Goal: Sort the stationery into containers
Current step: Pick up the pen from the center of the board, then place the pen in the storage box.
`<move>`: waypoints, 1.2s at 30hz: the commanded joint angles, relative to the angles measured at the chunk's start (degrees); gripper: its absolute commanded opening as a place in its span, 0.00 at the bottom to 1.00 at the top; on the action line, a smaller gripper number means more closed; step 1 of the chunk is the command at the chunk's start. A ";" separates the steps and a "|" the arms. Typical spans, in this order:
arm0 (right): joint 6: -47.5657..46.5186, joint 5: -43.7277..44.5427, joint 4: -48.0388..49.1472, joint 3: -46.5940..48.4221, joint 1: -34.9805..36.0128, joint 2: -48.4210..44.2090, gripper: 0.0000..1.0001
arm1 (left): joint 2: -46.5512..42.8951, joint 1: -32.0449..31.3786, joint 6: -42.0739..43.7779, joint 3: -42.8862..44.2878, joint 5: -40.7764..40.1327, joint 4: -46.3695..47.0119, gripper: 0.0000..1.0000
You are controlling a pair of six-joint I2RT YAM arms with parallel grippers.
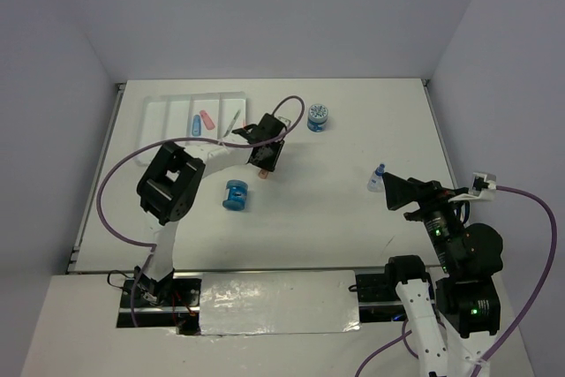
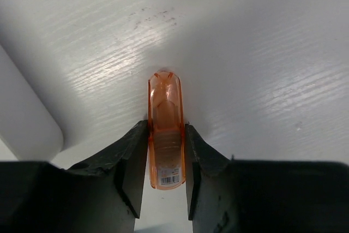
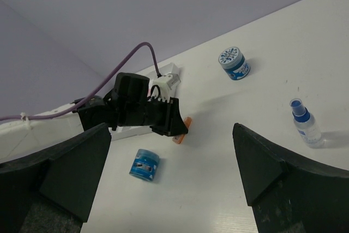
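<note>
Left hand [image 2: 166, 135] grips orange piece [image 2: 165, 102] beside tray [image 2: 26, 126].

Overhead from behind, left wrist close to table [image 2: 262, 36]; right wrist wide

light: bright, even, from overhead | glare: pale sheen on the tabletop [image 2: 136, 42] just beyond the orange piece [image 2: 165, 129] | shadows: soft and short; one falls beside the spray bottle [image 3: 305, 125] | focus: top view sharp; near jaws in both wrist views dark, soft-edged | distortion: walls splay outward at the top view's edges
</note>
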 commanded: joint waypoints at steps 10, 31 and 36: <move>-1.23 -0.34 2.56 -0.06 0.40 -0.51 1.00 | -11.68 2.34 -1.43 3.58 -2.19 -2.68 0.09; -2.47 -0.60 3.61 -1.37 0.31 0.28 1.00 | -0.80 29.51 -7.06 13.79 -6.50 -6.73 0.51; -2.11 -1.13 5.20 -3.13 0.31 1.42 1.00 | -1.40 29.51 -8.02 12.03 -5.71 -6.38 0.80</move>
